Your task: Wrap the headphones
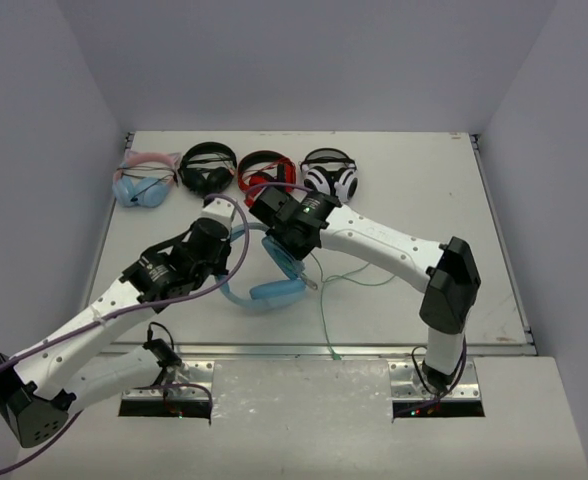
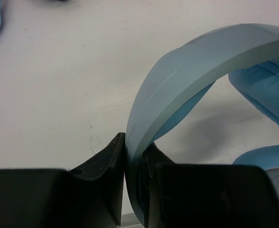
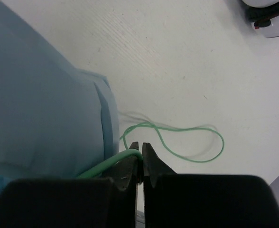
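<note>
The light-blue headphones [image 1: 271,290] are held up above mid-table between my two grippers. My left gripper [image 1: 232,262] is shut on the blue headband [image 2: 187,71]; in the left wrist view the band runs up from between the left gripper's [image 2: 132,145] jaws, with an ear cup [image 2: 267,90] at the right. My right gripper [image 1: 294,262] is beside the other ear cup [image 3: 40,104]. In the right wrist view the right gripper [image 3: 140,148] is shut on the pale-green cable [image 3: 191,137], which loops on the table just beyond. The cable [image 1: 324,315] trails toward the front edge.
Several other headphones lie in a row at the back: a pale-blue cat-ear pair [image 1: 139,182], a black pair [image 1: 207,168], a red-and-black pair [image 1: 266,172] and a white-and-black pair [image 1: 331,174]. Walls stand on three sides. The table's front edge [image 1: 324,350] is near.
</note>
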